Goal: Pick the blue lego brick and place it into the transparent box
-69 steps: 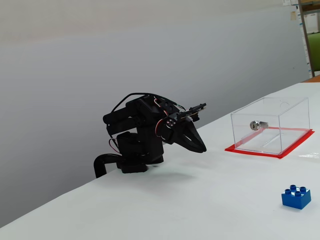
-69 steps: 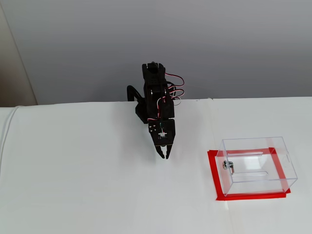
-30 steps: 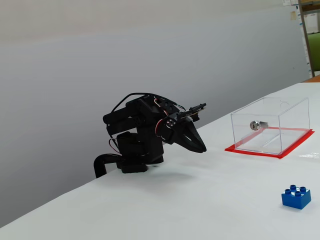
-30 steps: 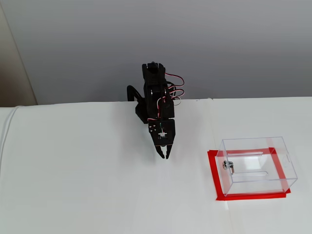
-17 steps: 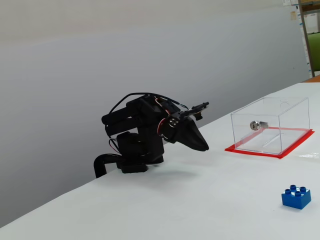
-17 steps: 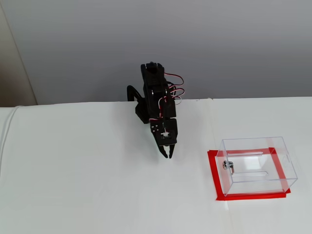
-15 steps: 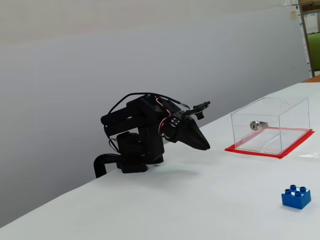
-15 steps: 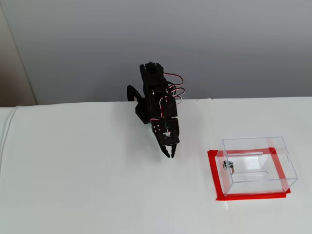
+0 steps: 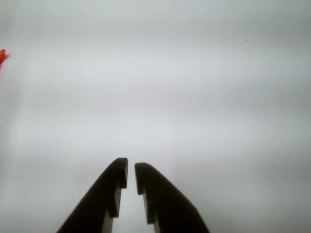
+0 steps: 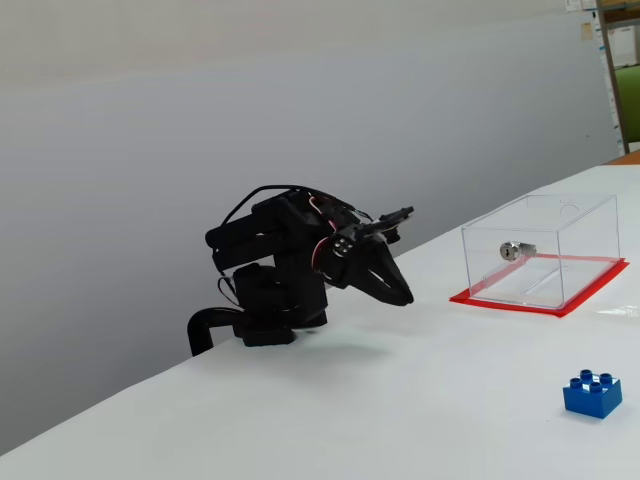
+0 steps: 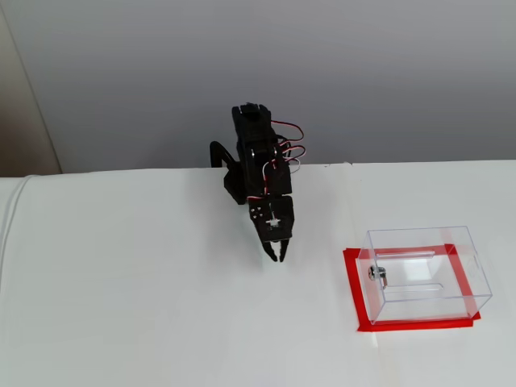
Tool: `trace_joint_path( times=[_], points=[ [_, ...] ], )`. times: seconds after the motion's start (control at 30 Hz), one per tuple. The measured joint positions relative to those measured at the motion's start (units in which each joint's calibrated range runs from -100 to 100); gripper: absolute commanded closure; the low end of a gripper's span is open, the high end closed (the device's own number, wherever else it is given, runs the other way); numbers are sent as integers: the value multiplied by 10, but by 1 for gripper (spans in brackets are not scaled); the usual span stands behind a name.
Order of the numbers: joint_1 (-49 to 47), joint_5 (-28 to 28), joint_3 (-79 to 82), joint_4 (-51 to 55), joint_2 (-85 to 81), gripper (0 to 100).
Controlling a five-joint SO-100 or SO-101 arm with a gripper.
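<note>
The blue lego brick [image 10: 593, 393] sits on the white table at the lower right of a fixed view, well away from the arm; it is out of view in the other fixed view and in the wrist view. The transparent box [image 10: 540, 252] stands on its red base, with a silver lock on one wall; it also shows in the other fixed view [image 11: 423, 272]. My gripper [image 9: 131, 175] [image 10: 405, 298] [image 11: 277, 255] is folded low near the arm's base, its jaws nearly together and holding nothing.
The white table [image 11: 121, 306] runs to a grey wall behind the arm. A sliver of the red base [image 9: 2, 57] shows at the left edge of the wrist view. Shelving [image 10: 622, 75] stands at the far right.
</note>
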Motion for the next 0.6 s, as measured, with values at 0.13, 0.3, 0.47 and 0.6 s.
trace_joint_path(
  times=[0.13,0.3,0.47,0.6],
  points=[
    [73,0,-5,0,1,98],
    [75,0,-5,1,1,98],
    [60,1,-9,1,8,98],
    [57,5,-64,1,90,98]
  ],
)
